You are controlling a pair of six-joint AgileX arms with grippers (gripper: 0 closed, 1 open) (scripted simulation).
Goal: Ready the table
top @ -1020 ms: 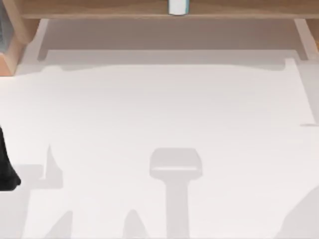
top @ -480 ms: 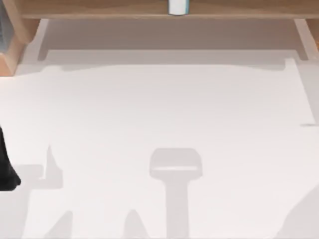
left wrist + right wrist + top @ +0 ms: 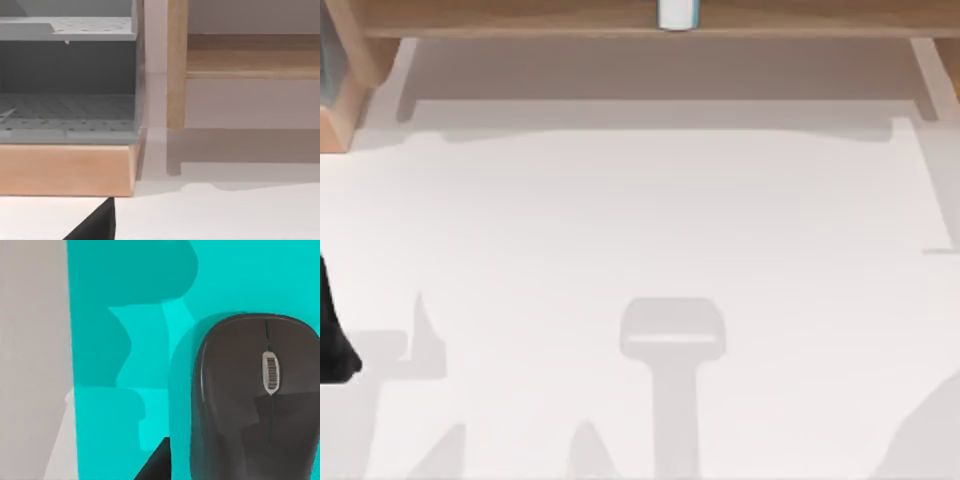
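Where matte table (image 3: 650,220) lies flat, rounded, perhaps glossy mouse (image 3: 252,400)

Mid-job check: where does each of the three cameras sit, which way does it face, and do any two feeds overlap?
Top view: overhead, looking down on the plain matte white table; a dark part of the left arm shows at its left edge.
Left wrist view: on the left arm, facing the light brown wooden shelf frame and a grey perforated rack.
Right wrist view: on the right arm, over a dark grey computer mouse on a turquoise mat.
Shared: top and left wrist views both show table and shelf frame.
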